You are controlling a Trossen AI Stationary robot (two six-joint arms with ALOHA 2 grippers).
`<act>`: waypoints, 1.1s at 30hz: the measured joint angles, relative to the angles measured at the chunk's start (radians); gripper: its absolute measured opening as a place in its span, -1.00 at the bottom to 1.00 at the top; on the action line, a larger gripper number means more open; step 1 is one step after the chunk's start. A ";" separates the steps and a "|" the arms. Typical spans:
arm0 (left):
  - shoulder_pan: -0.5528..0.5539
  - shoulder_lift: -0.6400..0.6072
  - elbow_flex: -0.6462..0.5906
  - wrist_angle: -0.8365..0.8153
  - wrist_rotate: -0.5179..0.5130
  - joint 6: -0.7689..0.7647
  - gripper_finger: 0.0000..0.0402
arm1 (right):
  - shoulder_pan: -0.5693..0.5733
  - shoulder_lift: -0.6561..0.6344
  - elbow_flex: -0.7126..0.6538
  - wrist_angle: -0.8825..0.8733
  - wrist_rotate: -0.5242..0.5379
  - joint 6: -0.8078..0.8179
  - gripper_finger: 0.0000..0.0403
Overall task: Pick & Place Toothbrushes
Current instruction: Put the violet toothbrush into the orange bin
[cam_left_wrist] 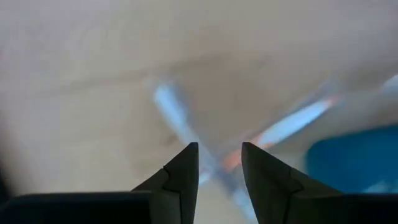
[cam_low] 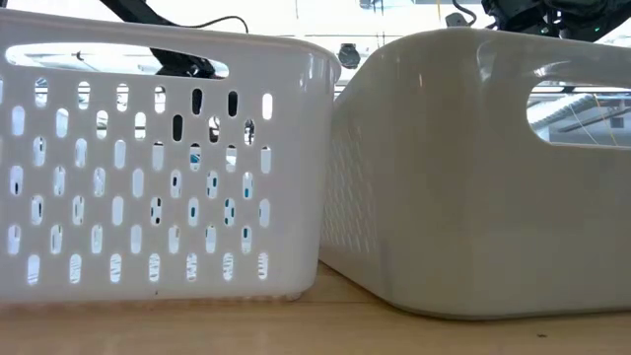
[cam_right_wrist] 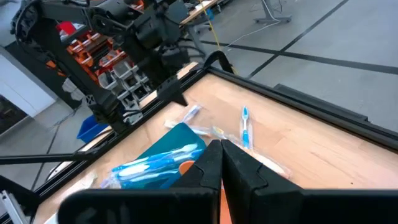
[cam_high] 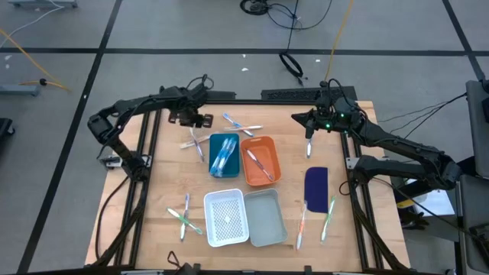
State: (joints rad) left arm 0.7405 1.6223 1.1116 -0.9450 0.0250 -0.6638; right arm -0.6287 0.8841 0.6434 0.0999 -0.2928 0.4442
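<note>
Thin whitish toothbrushes lie scattered on the wooden table: a crossed pair (cam_high: 195,143) by the far left, a pair (cam_high: 241,125) at the far edge, some (cam_high: 183,215) near left and two (cam_high: 315,221) near right. My left gripper (cam_high: 195,120) hovers open over the crossed pair (cam_left_wrist: 186,127), a finger on either side of one stick, apart from it. My right gripper (cam_high: 309,126) is shut at the far right, lifted, with one toothbrush (cam_high: 309,145) showing just below it. My right gripper (cam_right_wrist: 221,163) is shut and empty. The fingers touch no toothbrush. In the high view the stick (cam_high: 309,147) lies on the table, apart from the fingertips, clear of the trays.
A blue tray (cam_high: 212,164) and an orange tray (cam_high: 273,156) hold toothbrushes mid-table. A white perforated basket (cam_high: 227,218) and a grey bin (cam_high: 266,217) stand near; they fill the low view (cam_low: 158,158). A dark blue flat piece (cam_high: 315,186) lies right.
</note>
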 joint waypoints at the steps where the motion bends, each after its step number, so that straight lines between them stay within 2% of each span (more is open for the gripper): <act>1: -0.003 -0.001 0.000 0.019 0.000 -0.004 -0.39 | 0.000 0.000 0.000 0.000 -0.002 0.000 -1.00; 8: -0.003 0.012 -0.016 0.033 0.000 -0.040 -0.33 | 0.000 0.000 0.000 0.000 -0.003 -0.004 -1.00; 15: -0.006 0.012 -0.110 0.071 -0.002 -0.151 0.04 | 0.000 0.000 0.000 0.000 -0.048 -0.012 -1.00; 20: -0.006 0.012 -0.161 0.166 -0.005 -0.157 0.27 | -0.001 0.000 0.000 0.000 -0.051 -0.019 -1.00; 24: -0.001 0.012 -0.173 0.249 0.023 -0.139 0.38 | -0.001 0.000 0.000 0.000 -0.051 -0.014 -1.00; 33: 0.004 0.013 -0.174 0.219 -0.002 -0.150 0.51 | 0.000 0.000 0.000 0.000 -0.053 -0.012 -1.00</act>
State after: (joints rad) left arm 0.7444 1.6356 0.9379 -0.7258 0.0234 -0.8139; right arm -0.6289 0.8837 0.6434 0.1001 -0.3456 0.4320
